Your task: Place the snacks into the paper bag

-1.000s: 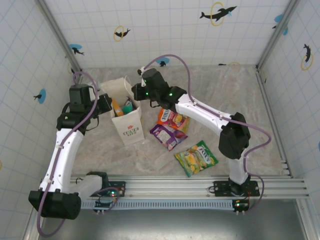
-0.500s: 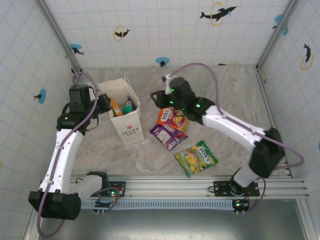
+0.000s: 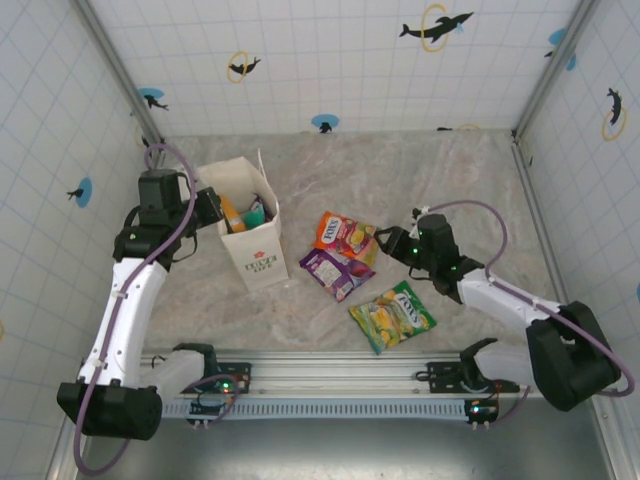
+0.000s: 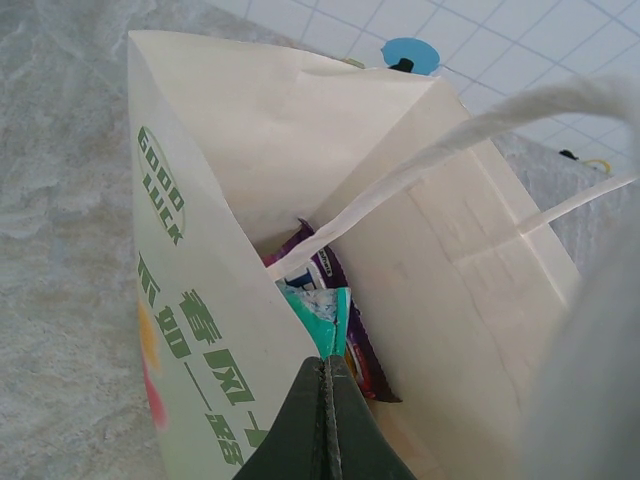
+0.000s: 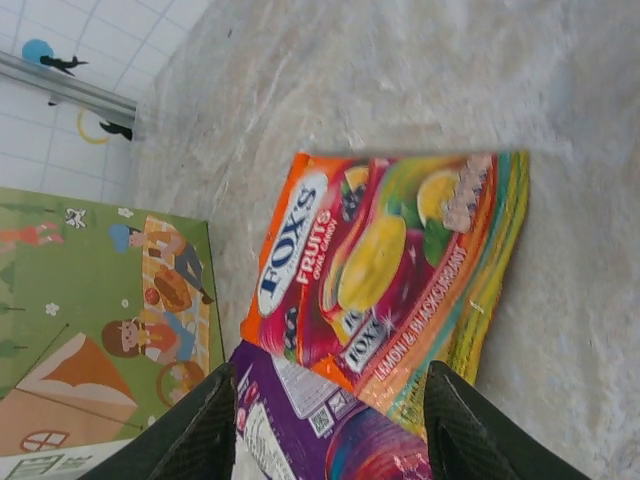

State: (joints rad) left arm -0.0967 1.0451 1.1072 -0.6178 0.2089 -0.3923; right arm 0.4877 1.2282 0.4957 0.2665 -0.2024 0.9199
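Lying before right gripper (image 5: 332, 378): orange packet (image 5: 385, 255)

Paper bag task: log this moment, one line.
left gripper shut on paper bag | right gripper open near orange Fox's packet | also unbagged: purple packet, green Fox's packet

The cream paper bag (image 3: 255, 245) stands upright with its mouth open at 9 o'clock from the table's middle, a small red emblem on its front. Inside it stand an orange packet (image 3: 233, 215), a teal packet (image 3: 256, 212) and a dark purple packet (image 4: 352, 345). At the bag's 3 o'clock the red-orange packet (image 3: 345, 237) lies flat. The purple packet (image 3: 335, 272) touches it at its 7 o'clock. The green-yellow packet (image 3: 393, 316) lies apart from them at 5 o'clock.
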